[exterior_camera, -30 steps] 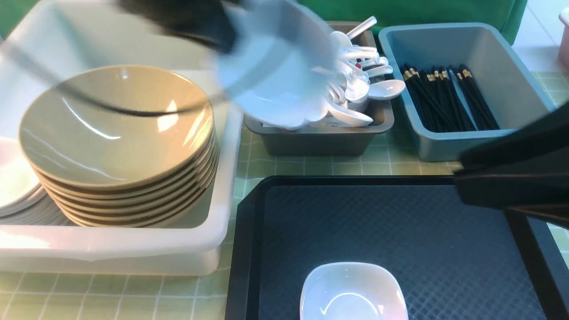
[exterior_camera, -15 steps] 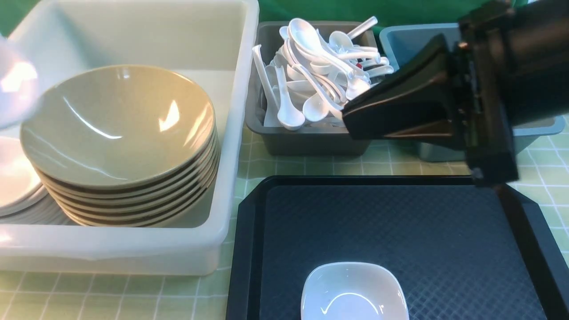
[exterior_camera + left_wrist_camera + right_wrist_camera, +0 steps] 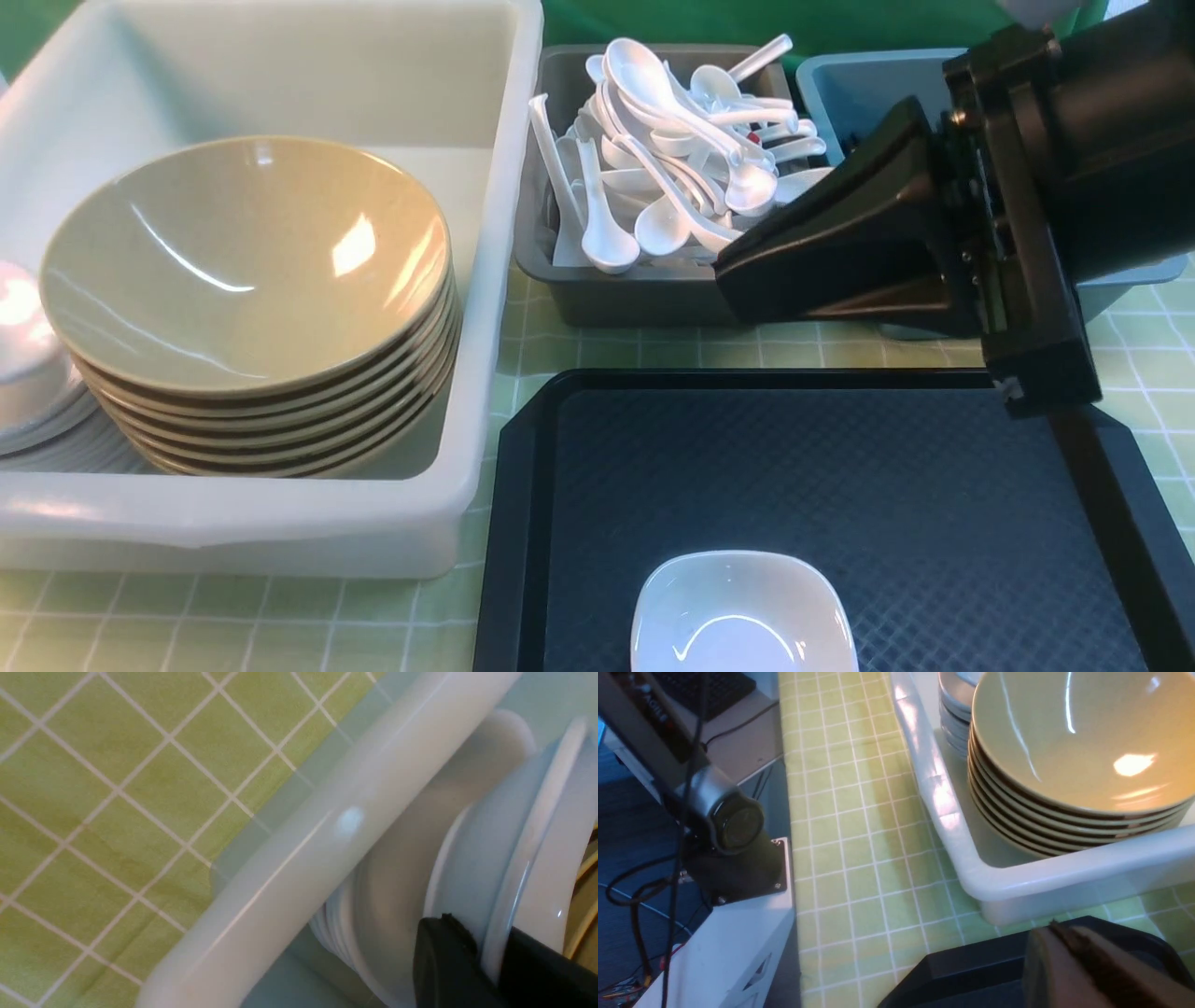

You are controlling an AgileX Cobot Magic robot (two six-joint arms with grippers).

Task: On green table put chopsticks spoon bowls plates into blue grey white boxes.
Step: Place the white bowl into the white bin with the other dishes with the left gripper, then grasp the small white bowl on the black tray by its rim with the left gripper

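Observation:
In the left wrist view my left gripper (image 3: pixel 488 956) is shut on the rim of a white bowl (image 3: pixel 476 858), held just over a stack of white plates (image 3: pixel 355 924) inside the white box (image 3: pixel 327 826). The front view shows that bowl (image 3: pixel 17 322) blurred at the left edge, beside stacked beige bowls (image 3: pixel 243 261). My right gripper (image 3: pixel 726 276) is shut and holds nothing, hovering over the far edge of the black tray (image 3: pixel 794 485). White spoons (image 3: pixel 672 187) fill the grey box (image 3: pixel 635 301). The arm hides the chopsticks in the blue box (image 3: pixel 840 84).
A small square white dish (image 3: pixel 742 611) sits on the tray's near edge. The white box (image 3: pixel 490 280) stands left of the tray on the green checked cloth (image 3: pixel 597 350). The left arm's base (image 3: pixel 733 844) is past the table's edge.
The left gripper carried the white bowl leftward across the white box and down onto the white plates. The right arm swung in from the right, in front of the blue box, and closed.

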